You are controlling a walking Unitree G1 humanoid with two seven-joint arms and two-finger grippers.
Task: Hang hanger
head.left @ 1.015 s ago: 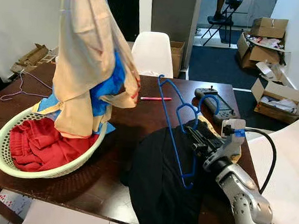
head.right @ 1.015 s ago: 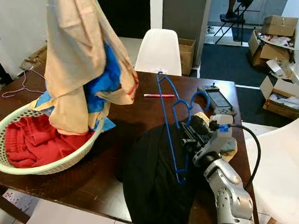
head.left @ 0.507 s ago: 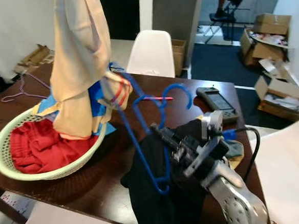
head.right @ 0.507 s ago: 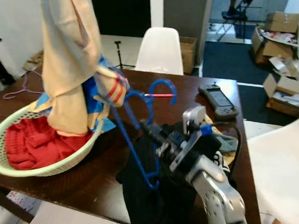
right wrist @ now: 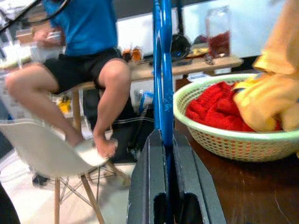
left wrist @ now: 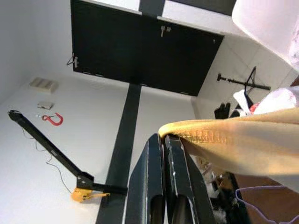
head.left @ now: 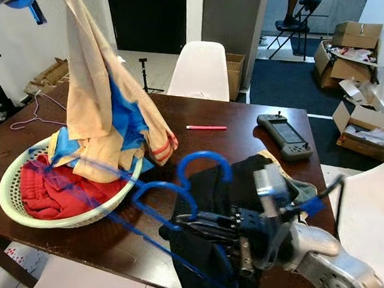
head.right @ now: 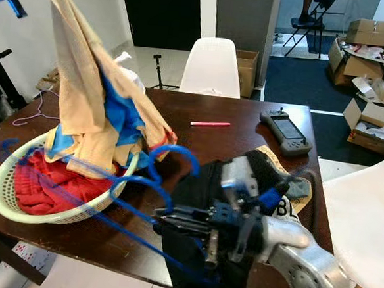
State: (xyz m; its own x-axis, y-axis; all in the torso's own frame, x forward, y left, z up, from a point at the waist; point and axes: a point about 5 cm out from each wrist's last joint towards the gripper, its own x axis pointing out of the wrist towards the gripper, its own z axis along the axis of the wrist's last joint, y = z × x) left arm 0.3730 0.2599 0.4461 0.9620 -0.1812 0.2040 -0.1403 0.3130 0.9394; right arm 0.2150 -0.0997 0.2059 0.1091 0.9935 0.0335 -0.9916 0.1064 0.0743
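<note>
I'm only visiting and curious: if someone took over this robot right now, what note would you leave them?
Left gripper: shut on the beige shirt, held high above the basket.
Right gripper: shut on the blue hanger, low over the table, pointing toward the basket.
Done: both shirt and hanger are picked up.
Left: the hanger is not inside the shirt yet, and nothing is hung.
</note>
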